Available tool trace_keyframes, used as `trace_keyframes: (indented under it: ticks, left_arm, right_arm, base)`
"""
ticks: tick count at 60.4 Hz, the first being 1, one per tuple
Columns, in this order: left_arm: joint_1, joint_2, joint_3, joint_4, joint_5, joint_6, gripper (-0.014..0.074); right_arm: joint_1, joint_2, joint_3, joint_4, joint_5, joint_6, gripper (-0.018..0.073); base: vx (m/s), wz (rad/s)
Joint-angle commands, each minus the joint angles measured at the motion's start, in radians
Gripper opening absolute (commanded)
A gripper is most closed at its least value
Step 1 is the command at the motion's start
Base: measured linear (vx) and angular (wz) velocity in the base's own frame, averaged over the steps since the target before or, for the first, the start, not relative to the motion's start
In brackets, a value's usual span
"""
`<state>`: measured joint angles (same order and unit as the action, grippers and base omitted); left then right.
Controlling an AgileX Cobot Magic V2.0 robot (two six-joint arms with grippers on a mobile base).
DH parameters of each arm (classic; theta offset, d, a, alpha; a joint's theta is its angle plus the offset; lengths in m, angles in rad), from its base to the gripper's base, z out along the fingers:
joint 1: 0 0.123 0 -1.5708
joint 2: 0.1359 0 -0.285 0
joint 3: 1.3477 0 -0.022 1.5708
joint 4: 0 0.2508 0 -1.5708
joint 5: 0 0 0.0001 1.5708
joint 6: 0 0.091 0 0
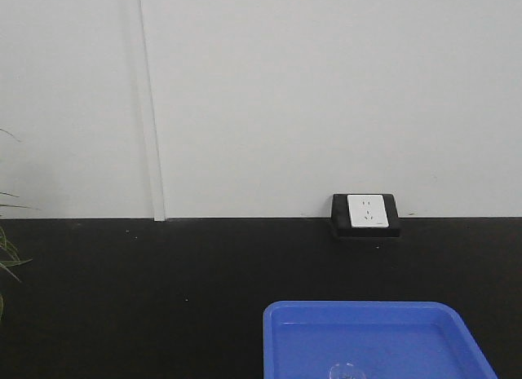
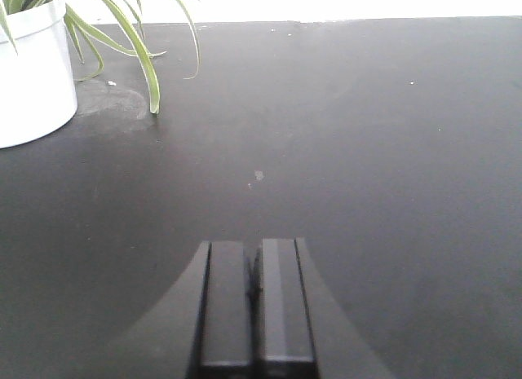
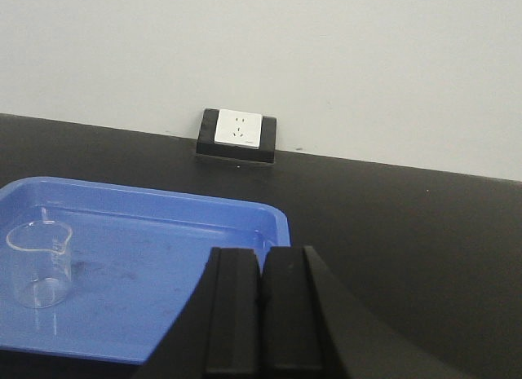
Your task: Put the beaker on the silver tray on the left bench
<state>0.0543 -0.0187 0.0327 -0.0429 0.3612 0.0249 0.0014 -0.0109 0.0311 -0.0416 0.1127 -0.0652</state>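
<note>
I see my right gripper (image 3: 263, 261) clenched on nothing, jaws pressed together, raised in front of the blue tray (image 3: 163, 232). The beaker (image 3: 39, 263) stands upright inside that tray, well apart from the gripper: small, clear glass, with a flared rim and pouring lip. My left gripper (image 2: 254, 250) is likewise clenched and empty above the black counter (image 2: 367, 151), a white plant pot (image 2: 28, 77) beyond. Farthest back is a wall socket (image 3: 238, 129).

Blue tray (image 3: 163, 281), clear beaker (image 3: 39, 265), black benchtop (image 1: 163, 297), white socket (image 3: 237, 128)
</note>
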Motion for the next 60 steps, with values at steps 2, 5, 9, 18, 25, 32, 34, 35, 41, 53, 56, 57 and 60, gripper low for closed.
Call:
trace_keyframes:
  ticks: [2, 5, 9, 18, 25, 32, 34, 35, 41, 53, 56, 57, 60]
  left_arm:
    - [0.0, -0.007, 0.02, -0.008, -0.079, 0.0, 0.0001]
    - [0.0, -0.007, 0.02, -0.008, -0.079, 0.0, 0.0001]
    - [0.0, -0.007, 0.02, -0.008, -0.079, 0.0, 0.0001]
    - [0.0, -0.007, 0.02, -0.008, -0.079, 0.0, 0.0001]
    - [0.0, -0.007, 0.02, -0.008, -0.079, 0.0, 0.0001]
    - [0.0, -0.007, 0.02, -0.008, -0.079, 0.0, 0.0001]
    - [0.0, -0.007, 0.02, -0.008, -0.079, 0.0, 0.0001]
    - [0.0, -0.007, 0.02, -0.008, -0.079, 0.0, 0.0001]
    - [0.0, -0.007, 0.02, -0.008, -0.079, 0.0, 0.0001]
    - [0.0, -0.007, 0.02, -0.008, -0.079, 0.0, 0.0001]
    - [0.0, -0.007, 0.02, -0.008, -0.079, 0.0, 0.0001]
    - [0.0, -0.007, 0.02, -0.008, -0.079, 0.0, 0.0001]
    - [0.0, -0.007, 0.02, -0.008, -0.079, 0.0, 0.0001]
  right_arm:
    - [-0.005, -0.013, 0.006, -0.004, -0.078, -0.008, -0.0011]
    - [-0.005, -0.013, 0.006, -0.004, -0.078, -0.008, -0.0011]
    - [-0.005, -0.013, 0.006, -0.004, -0.078, -0.008, -0.0011]
    - [-0.005, -0.013, 0.006, -0.004, -0.078, -0.008, -0.0011]
    - [-0.005, -0.013, 0.006, -0.004, -0.078, -0.008, -0.0011]
    - [-0.005, -0.013, 0.006, -0.004, -0.078, -0.008, -0.0011]
    - [-0.005, -0.013, 0.006, -0.004, -0.078, -0.008, -0.0011]
    - [-0.005, -0.013, 0.006, -0.004, -0.078, -0.008, -0.0011]
    - [-0.005, -0.013, 0.006, -0.005, -0.078, -0.01, -0.0011]
    - [-0.005, -0.013, 0.006, -0.004, -0.08, -0.013, -0.0011]
    - [-0.005, -0.013, 0.006, -0.004, -0.086, -0.013, -0.0011]
    - [-0.005, -0.013, 0.006, -0.004, -0.091, -0.013, -0.0011]
    - [-0.005, -0.013, 0.006, 0.0, -0.125, -0.008, -0.0011]
  base:
    - [0.0, 0.0]
    - [0.0, 0.0]
    - [0.0, 0.0]
    - [0.0, 0.0]
    - [0.0, 0.0]
    - [0.0, 0.0]
    - [0.0, 0.0]
    - [0.0, 0.0]
    - [0.0, 0.0]
    - [0.0, 0.0]
    - [0.0, 0.0]
    - [0.0, 0.0]
    - [0.0, 0.0]
